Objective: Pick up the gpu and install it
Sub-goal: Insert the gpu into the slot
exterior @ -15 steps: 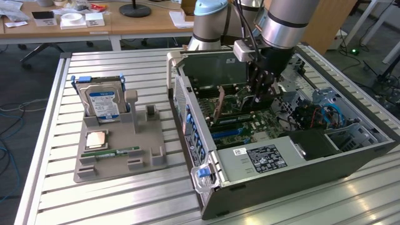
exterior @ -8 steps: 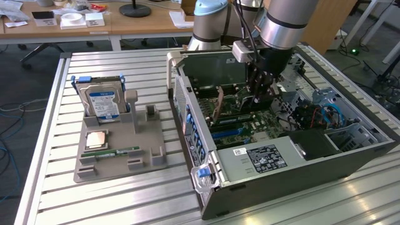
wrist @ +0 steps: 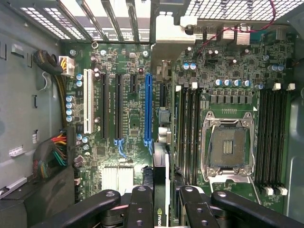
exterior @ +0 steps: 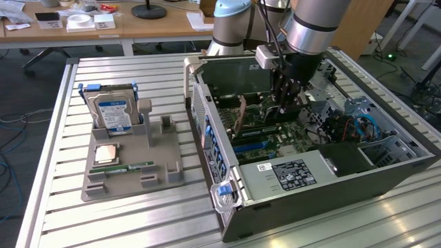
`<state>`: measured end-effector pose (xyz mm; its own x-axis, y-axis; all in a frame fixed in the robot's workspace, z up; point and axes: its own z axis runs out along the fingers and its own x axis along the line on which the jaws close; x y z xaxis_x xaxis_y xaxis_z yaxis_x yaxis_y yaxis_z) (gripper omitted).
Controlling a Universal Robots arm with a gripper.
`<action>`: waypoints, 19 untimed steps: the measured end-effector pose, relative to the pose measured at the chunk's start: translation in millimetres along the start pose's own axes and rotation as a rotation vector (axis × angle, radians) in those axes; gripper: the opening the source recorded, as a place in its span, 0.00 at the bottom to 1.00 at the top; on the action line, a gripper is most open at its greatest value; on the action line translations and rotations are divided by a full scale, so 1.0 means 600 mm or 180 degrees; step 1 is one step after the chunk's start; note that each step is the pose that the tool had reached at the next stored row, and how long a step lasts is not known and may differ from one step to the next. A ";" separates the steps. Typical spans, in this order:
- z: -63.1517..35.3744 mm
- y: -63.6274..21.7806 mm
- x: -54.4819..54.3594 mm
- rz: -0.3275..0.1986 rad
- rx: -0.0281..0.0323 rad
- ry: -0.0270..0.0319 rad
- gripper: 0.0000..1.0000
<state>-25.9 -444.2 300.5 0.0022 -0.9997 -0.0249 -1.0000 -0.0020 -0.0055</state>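
Observation:
Seen edge-on in the wrist view, the gpu is a thin green board with a black cooler on one face. It stands upright between the black fingers of my gripper, which is shut on it. The card hangs just above the motherboard, close beside the long blue expansion slot and roughly parallel to it. In the exterior view my gripper reaches down into the open computer case, over the middle of the board.
The empty CPU socket and black memory slots lie beside the card. Bundled cables sit by the case wall. Outside the case, a grey fixture holds a hard drive, a processor and a memory stick.

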 end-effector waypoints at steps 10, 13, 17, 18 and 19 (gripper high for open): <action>0.000 0.004 0.000 -0.0001 0.0000 0.0000 0.26; 0.000 0.004 0.000 -0.0001 0.0000 0.0000 0.26; 0.000 0.005 0.000 0.0000 0.0000 0.0000 0.26; 0.000 0.006 0.000 0.0000 0.0000 0.0000 0.26; 0.000 0.007 0.001 -0.0001 0.0001 0.0000 0.26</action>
<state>-29.8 -444.9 300.5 0.0023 -0.9997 -0.0248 -1.0000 -0.0022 -0.0057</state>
